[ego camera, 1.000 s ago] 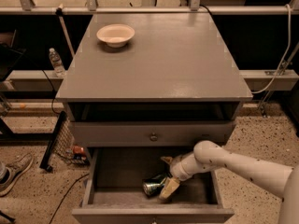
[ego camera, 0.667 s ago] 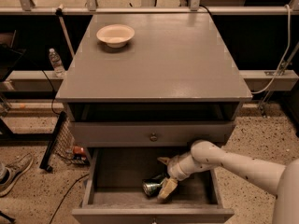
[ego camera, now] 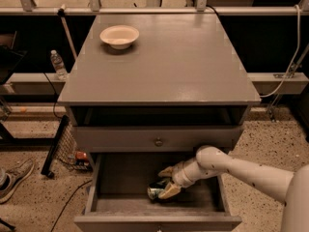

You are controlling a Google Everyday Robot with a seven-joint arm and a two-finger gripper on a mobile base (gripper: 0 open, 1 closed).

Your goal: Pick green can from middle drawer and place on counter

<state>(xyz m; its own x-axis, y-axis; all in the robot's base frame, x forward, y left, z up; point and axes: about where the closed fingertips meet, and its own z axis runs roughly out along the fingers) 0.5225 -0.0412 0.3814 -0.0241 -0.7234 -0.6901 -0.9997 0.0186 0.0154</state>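
Note:
The middle drawer [ego camera: 120, 190] is pulled out at the bottom of the cabinet. The green can [ego camera: 154, 193] lies on its side on the drawer floor, near the centre. My gripper [ego camera: 164, 181] reaches into the drawer from the right and is open. One finger [ego camera: 167, 171] is behind the can and the other [ego camera: 171, 191] lies against its right end. The counter [ego camera: 169, 66] is the broad grey top above.
A cream bowl [ego camera: 119, 35] sits at the counter's back left. A shut drawer front with a knob [ego camera: 158, 141] hangs just above the open drawer. A plastic bottle [ego camera: 58, 64] is on a ledge and a shoe [ego camera: 14, 178] is on the floor to the left.
My arm has shifted slightly left, bringing the fingers closer around the can. The can has not moved.

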